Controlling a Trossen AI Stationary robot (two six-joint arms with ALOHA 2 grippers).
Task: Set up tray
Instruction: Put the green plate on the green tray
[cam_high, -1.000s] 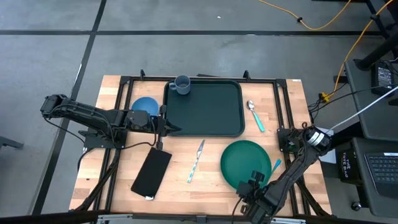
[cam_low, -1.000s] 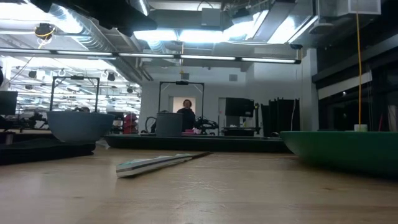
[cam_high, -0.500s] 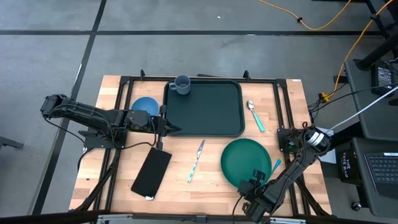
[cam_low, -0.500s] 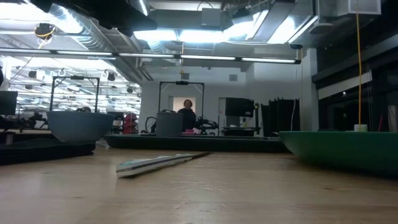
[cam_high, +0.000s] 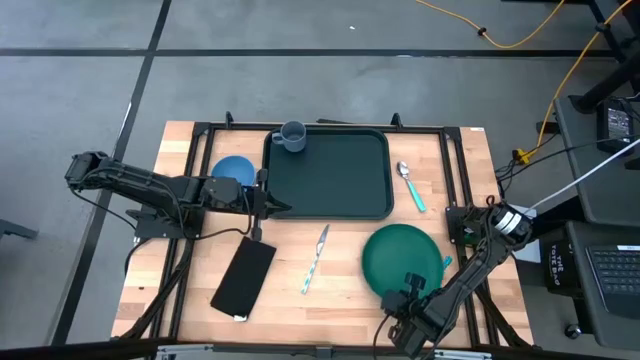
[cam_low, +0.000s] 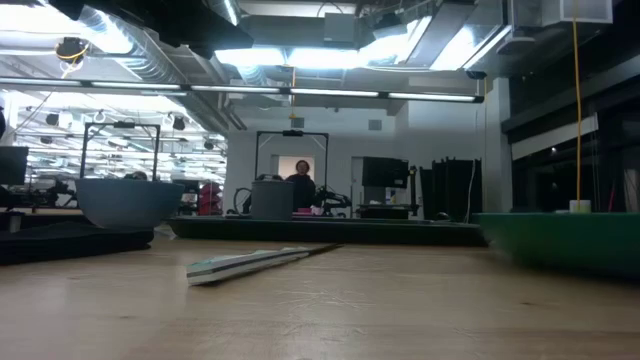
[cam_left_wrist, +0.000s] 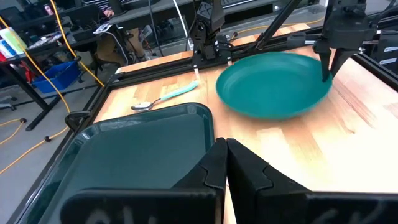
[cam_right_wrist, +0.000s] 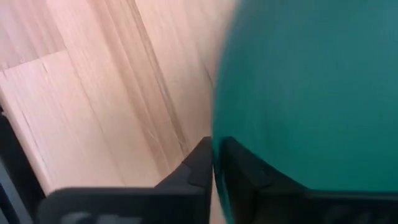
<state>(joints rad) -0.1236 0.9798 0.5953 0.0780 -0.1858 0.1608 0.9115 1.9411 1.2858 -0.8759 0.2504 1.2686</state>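
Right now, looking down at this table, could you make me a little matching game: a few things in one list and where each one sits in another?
Things:
1. grey cup
2. spoon
3. blue bowl
4. black rectangle

Places:
A. on the wood just right of the tray
B. just left of the tray
C. in the tray's far left corner
D. near the table's front left

Pairs: 1-C, 2-A, 3-B, 4-D

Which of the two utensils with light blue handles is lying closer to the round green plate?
The fork with the light blue handle: it touches the round green plate at its right edge, while the light blue-handled spoon lies apart, beside the tray.
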